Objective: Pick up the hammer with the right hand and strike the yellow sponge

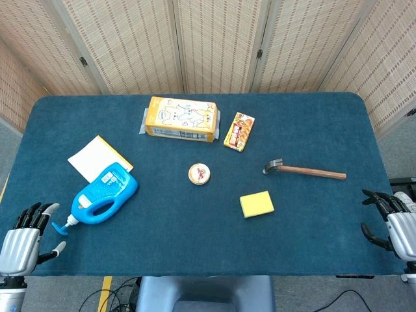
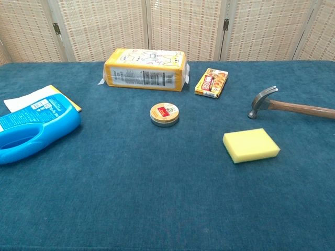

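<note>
Head view steeply overhead; chest view low, nearer, same table.

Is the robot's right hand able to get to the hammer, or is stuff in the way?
Probably yes. The right hand sits open at the table's right edge, and only bare blue cloth lies between it and the hammer, whose wooden handle end points toward that side.

No words or numbers can be read anywhere. The big yellow pack has small black print and a white label on its side, but the letters are too small to make out. The small snack box has a red patch with tiny writing that is just a blur. The round tin has a red mark on its lid. The blue bottle has a white label with tiny print, too small to read.
</note>
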### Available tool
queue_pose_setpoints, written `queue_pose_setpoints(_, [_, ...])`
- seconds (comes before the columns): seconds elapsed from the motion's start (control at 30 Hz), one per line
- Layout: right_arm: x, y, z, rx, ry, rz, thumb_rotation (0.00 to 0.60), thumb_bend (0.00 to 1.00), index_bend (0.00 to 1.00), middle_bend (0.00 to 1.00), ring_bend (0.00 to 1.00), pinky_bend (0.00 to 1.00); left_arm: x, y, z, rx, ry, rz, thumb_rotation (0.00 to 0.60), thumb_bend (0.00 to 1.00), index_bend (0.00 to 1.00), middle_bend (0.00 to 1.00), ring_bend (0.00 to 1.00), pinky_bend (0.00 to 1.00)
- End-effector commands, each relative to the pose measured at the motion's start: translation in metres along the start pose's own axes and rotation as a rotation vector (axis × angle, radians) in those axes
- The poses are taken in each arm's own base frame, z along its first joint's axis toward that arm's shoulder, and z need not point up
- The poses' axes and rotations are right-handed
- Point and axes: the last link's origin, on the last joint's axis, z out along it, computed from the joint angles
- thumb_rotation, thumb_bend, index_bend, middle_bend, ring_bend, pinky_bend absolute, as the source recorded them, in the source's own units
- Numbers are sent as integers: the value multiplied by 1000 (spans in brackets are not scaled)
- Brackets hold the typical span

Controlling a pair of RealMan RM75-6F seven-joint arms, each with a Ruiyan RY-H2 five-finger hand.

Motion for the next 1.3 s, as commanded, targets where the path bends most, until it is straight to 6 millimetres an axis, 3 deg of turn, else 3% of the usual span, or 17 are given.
queue_pose_setpoints(0.03, [-1,-6,13,33,-11,-2,600,293,166,349,189,213,0,1,-1,-3,-1,-4,600,209,175,200,120,181])
queue_pose_setpoints(0.23, [-5,-26,52,111,-46,-33,600,293,166,357,189,213,0,-5,-6,17,-6,-8,600,209,175,199,120,181])
queue_pose_setpoints(0.47, [-26,-49,109,132,-143,-96,600,293,166,337,189,213,0,-14,-14,44,-13,-11,600,210,176,200,120,181])
queue_pose_setpoints(0.67, [-46,-62,145,143,-189,-148,600,293,168,325,189,213,-1,-19,-19,66,-22,-7,600,209,177,199,120,181])
queue_pose_setpoints(1.0, [-69,-55,189,63,-233,-158,600,296,191,320,190,213,-2,-20,-21,78,-28,4,600,209,177,200,120,181])
queue_pose_setpoints(1.3, [-88,-56,212,29,-254,-143,600,318,191,298,190,213,-3,-19,-21,83,-42,11,600,209,178,200,120,181])
